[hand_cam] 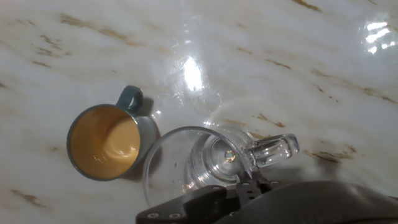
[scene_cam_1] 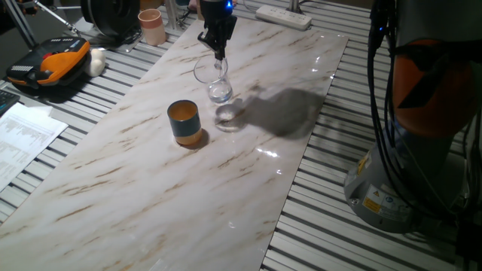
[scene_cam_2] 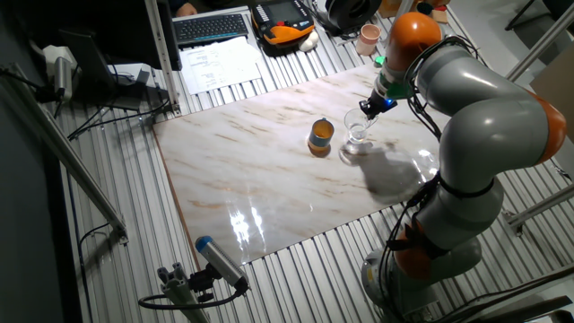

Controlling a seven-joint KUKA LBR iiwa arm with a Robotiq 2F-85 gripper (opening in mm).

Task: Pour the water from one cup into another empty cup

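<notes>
My gripper (scene_cam_1: 219,50) is shut on the rim of the clear glass cup (scene_cam_1: 213,80) and holds it a little above the marble tabletop, slightly tilted. In the hand view the glass cup (hand_cam: 205,163) shows a handle at the right, and the gripper (hand_cam: 244,185) sits at the bottom edge. I cannot make out the water clearly. The teal cup (scene_cam_1: 184,123), orange inside, stands upright just left of the glass. It also shows in the hand view (hand_cam: 104,140), with its handle pointing up, and in the other fixed view (scene_cam_2: 320,136), next to the glass cup (scene_cam_2: 357,131) and the gripper (scene_cam_2: 371,106).
A pinkish-beige cup (scene_cam_1: 151,27) stands at the back left, off the marble board (scene_cam_1: 188,196). A white power strip (scene_cam_1: 283,15) lies at the back. An orange and black device (scene_cam_1: 47,66) and papers (scene_cam_1: 21,139) lie to the left. The robot base (scene_cam_1: 422,120) stands at the right.
</notes>
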